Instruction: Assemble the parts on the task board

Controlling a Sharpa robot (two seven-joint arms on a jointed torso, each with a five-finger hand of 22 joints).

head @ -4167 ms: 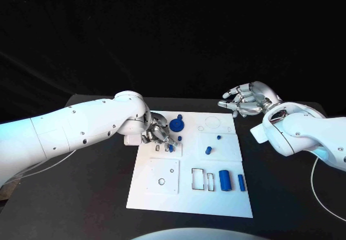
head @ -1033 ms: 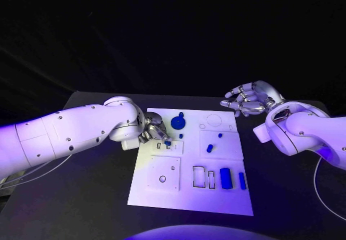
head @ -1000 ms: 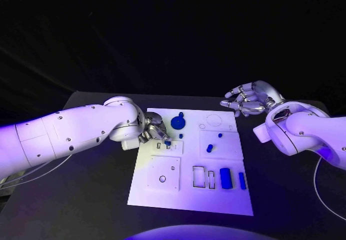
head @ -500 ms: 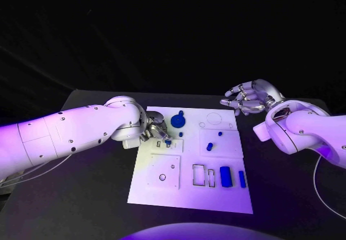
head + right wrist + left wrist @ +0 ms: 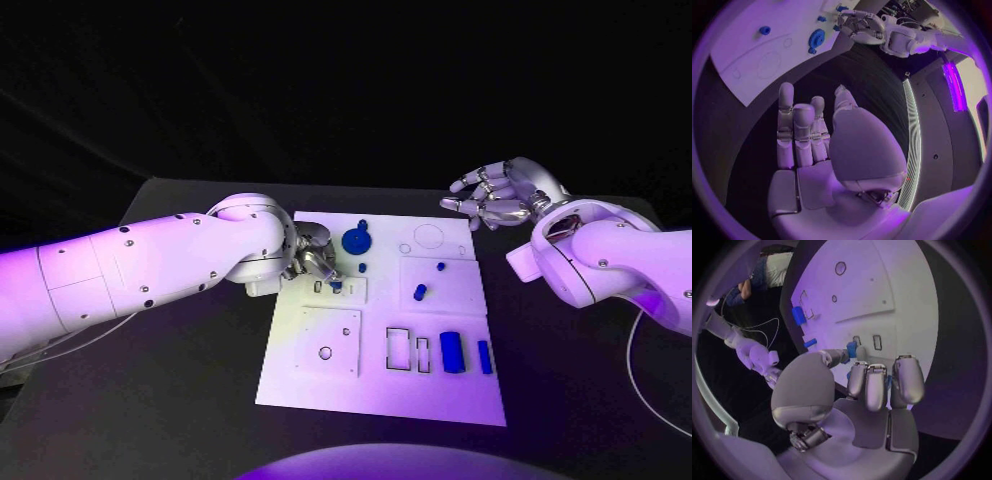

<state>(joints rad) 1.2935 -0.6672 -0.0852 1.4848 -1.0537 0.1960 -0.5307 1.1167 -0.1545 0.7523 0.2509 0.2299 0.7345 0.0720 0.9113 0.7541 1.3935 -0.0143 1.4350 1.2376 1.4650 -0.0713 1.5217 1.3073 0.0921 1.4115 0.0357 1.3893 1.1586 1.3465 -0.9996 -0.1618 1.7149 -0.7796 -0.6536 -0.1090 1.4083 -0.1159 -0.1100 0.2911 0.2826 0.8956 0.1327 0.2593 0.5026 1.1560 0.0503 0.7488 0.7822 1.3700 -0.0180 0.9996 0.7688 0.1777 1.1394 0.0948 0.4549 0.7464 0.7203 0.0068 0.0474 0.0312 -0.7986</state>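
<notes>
Blue parts (image 5: 451,352) lie flat on the white task board (image 5: 378,400).

Desk (image 5: 173,420): black, plain, no pattern. Task board (image 5: 382,400): white w/ thin dark outlines, i.e. rectangles, squares, circles; small dark holes in near-left panel. Parts all blue: round disc w/ knob (image 5: 356,240) far centre, small peg (image 5: 418,293) mid-right, tiny peg (image 5: 362,268) below disc, wide bar (image 5: 453,352) and narrow bar (image 5: 483,357) near right, small piece (image 5: 851,349) at left fingertips. Left hand (image 5: 312,263): silver metallic, darker at seams. Right hand (image 5: 488,199): silver, same finish, paler pads. Left arm (image 5: 144,270) and right arm (image 5: 613,265): glossy white, dotted w/ small dark screws.
</notes>
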